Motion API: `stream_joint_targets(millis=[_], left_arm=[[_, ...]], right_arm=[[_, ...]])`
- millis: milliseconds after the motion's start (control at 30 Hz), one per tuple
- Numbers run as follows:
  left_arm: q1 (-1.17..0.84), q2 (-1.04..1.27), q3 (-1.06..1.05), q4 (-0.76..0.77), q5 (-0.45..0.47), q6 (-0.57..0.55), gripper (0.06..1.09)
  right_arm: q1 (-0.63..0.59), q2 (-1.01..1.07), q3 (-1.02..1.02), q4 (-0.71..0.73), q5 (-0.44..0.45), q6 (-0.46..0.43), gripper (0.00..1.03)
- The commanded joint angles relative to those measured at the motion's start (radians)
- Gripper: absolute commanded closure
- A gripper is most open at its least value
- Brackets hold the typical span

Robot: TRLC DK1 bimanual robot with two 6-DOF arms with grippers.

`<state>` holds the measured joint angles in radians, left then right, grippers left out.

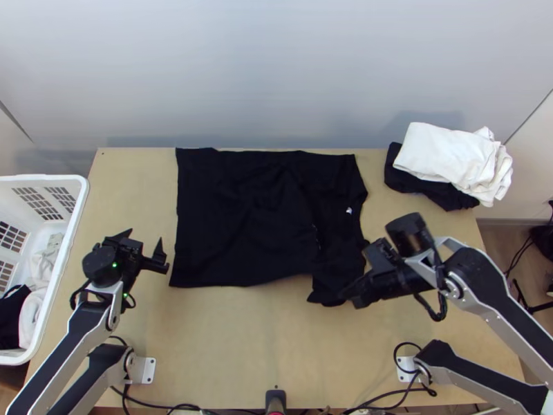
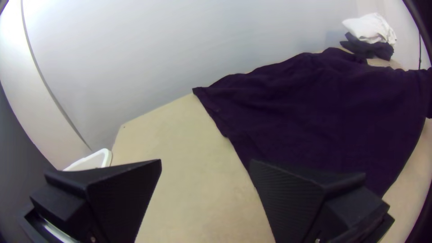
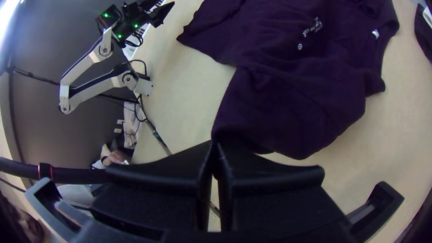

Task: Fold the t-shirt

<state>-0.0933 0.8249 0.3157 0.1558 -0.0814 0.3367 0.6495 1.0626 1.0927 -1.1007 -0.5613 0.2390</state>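
Right gripper (image 1: 350, 297), with flat black fingers, pinches the near right corner of a black cloth t-shirt (image 1: 242, 214), mostly spread beyond it. Left gripper (image 1: 145, 243), fingers apart, hovers beside the shirt. Left of that, a slotted white plastic basket (image 1: 77, 211) holds white (image 1: 31, 318) and black cloth (image 1: 8, 318). Beyond the right gripper, rumpled white cloth (image 1: 446, 155) tops black fabric (image 1: 456, 199).

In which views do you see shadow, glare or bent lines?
Top view: soft shadow on the wall behind the white cloth; left wrist view: the wall's long seam looks bent, corners dark; right wrist view: bright glare at the upper left edge.
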Motion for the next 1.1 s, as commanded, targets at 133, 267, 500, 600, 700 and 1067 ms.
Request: stream_joint_targets(millis=[133,267,500,600,700,1067], left_arm=[[-0.111,0.040,0.005,0.021,-0.084,-0.033,0.13],[-0.120,0.043,0.008,0.033,-0.100,-0.033,0.13],[-0.118,0.025,0.000,0.021,-0.109,-0.027,0.13],[-0.118,0.025,0.008,0.021,-0.109,-0.027,0.13],[-0.120,0.031,0.025,0.021,-0.109,-0.022,0.13],[-0.120,0.036,0.036,0.024,-0.109,0.013,0.13]], right_arm=[[0.125,0.223,-0.099,0.225,-0.077,0.137,0.05],[0.151,0.313,-0.159,0.225,-0.081,0.135,0.03],[0.004,0.036,-0.258,0.262,-0.043,0.134,0.03],[-0.070,-0.067,-0.264,0.236,-0.043,0.111,0.03],[-0.099,-0.150,-0.266,0.148,-0.043,0.052,0.03],[-0.215,-0.006,-0.343,0.124,0.018,-0.185,0.04]])
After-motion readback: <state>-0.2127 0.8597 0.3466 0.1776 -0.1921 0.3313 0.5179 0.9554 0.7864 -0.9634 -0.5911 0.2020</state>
